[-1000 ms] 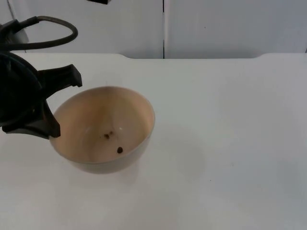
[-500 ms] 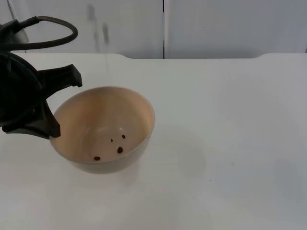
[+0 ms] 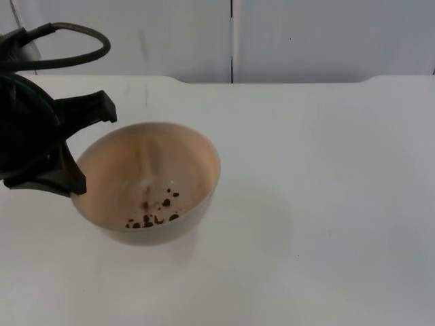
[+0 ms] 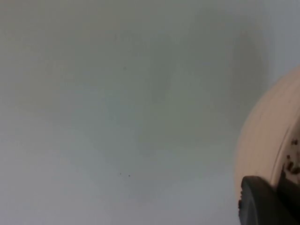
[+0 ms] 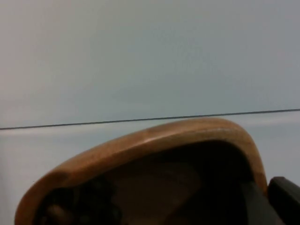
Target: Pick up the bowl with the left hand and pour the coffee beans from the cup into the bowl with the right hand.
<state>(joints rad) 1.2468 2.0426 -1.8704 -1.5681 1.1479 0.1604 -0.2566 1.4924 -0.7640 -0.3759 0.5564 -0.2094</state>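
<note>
A cream bowl (image 3: pixel 146 180) hangs a little above the white table (image 3: pixel 326 204), its shadow on the top below it. My left gripper (image 3: pixel 78 153) is shut on the bowl's left rim; one black fingertip (image 4: pixel 267 204) sits on the rim of the bowl (image 4: pixel 262 140). Several dark coffee beans (image 3: pixel 153 216) lie at the bowl's bottom, under a faint streak of falling beans. My right gripper (image 5: pixel 279 201) is shut on a brown wooden cup (image 5: pixel 154 140), tipped over, with dark beans (image 5: pixel 79 206) at its lip.
The grey partition wall (image 3: pixel 306 34) stands behind the table's far edge, with a dark vertical seam (image 3: pixel 232 41). To the right of the bowl is bare white table top.
More beans have dropped into the bowl: from two or three to a small heap of several. The bowl and the left gripper have stayed in place.
</note>
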